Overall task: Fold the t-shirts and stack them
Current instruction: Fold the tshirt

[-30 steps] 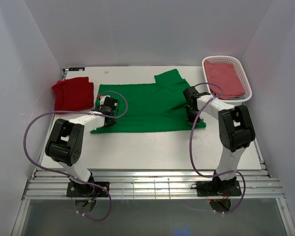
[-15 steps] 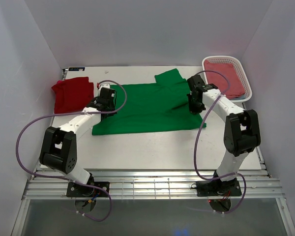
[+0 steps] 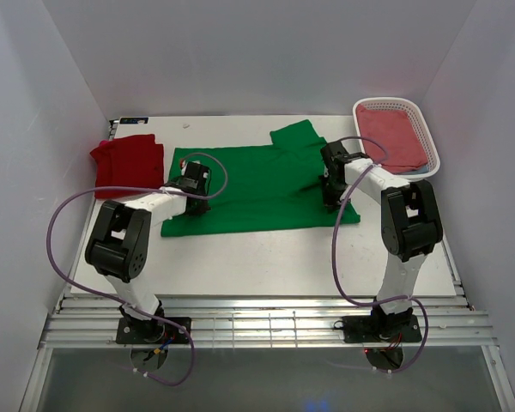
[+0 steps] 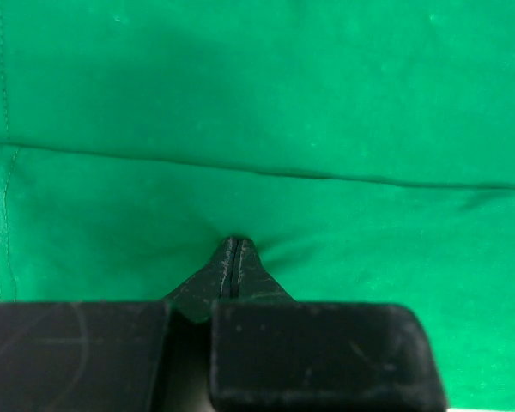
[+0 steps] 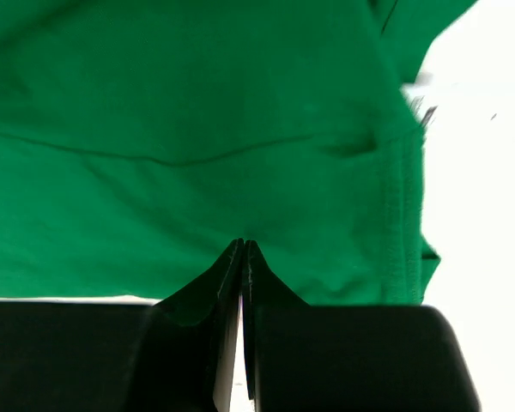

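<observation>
walls (image 3: 257, 51): plain white, three sides | table (image 3: 266, 257): white top | light: even, soft

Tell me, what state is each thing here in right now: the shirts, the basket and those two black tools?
Green shirt, spread out wide on the table, not gripped.
Red shirt, folded, lying at the far left corner.
Basket, upright, holding a pink cloth.
Left tool, shut, pressing on the green shirt.
Right tool, shut, over the green shirt.
</observation>
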